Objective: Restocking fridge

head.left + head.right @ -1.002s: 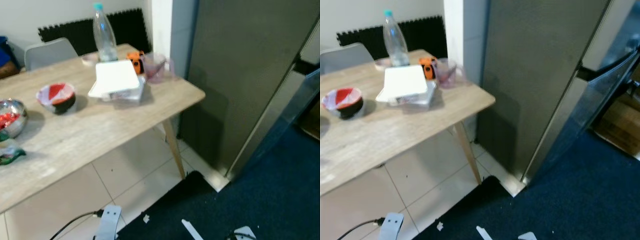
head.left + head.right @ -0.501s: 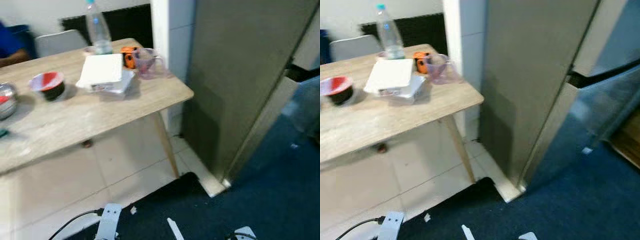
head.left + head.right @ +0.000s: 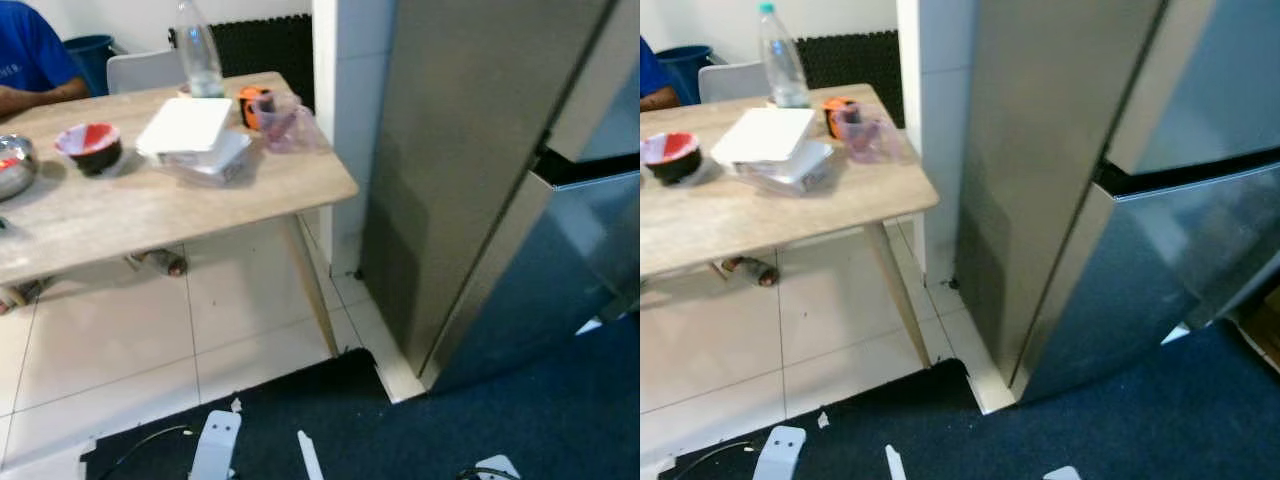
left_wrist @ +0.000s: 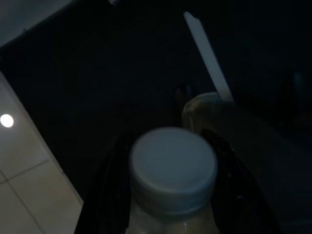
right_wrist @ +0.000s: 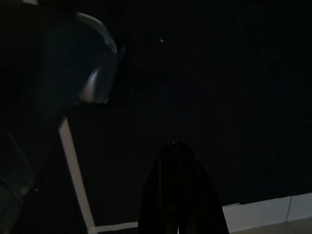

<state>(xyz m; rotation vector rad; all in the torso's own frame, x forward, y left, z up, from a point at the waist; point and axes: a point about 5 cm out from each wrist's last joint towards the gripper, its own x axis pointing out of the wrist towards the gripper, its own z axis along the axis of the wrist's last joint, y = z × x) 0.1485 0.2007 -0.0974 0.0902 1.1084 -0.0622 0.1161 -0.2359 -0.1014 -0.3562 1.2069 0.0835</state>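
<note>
In the left wrist view, a pale bottle with a round white screw cap (image 4: pixel 173 163) is held between the two black fingers (image 4: pixel 109 195) of the left gripper (image 4: pixel 170 190), which are closed against its neck on either side, above a dark blue carpet (image 4: pixel 97 73) with pale floor tiles (image 4: pixel 24 195) at its edge. In the right wrist view, the right gripper (image 5: pixel 178 195) is seen hanging over the same dark carpet, its black fingers pressed together with nothing between them. In the head views, a tall grey-steel fridge (image 3: pixel 1060 150) is seen on the right, its doors closed and a dark seam running between the upper and lower door. Just beside it stands a white tiled pillar (image 3: pixel 345 100), and next to that a light wooden table (image 3: pixel 150 210) on slanted legs. On the table are set a white lidded plastic box (image 3: pixel 190 135), a clear plastic water bottle (image 3: pixel 197 55), a translucent pink measuring jug (image 3: pixel 285 120), a small orange object (image 3: pixel 250 100), a red-and-white bowl with a dark outside (image 3: pixel 90 148) and a shiny metal bowl (image 3: pixel 8 175). A person's blue sleeve (image 3: pixel 30 55) is seen at the far end of the table, with a white chair (image 3: pixel 145 70) behind it.
</note>
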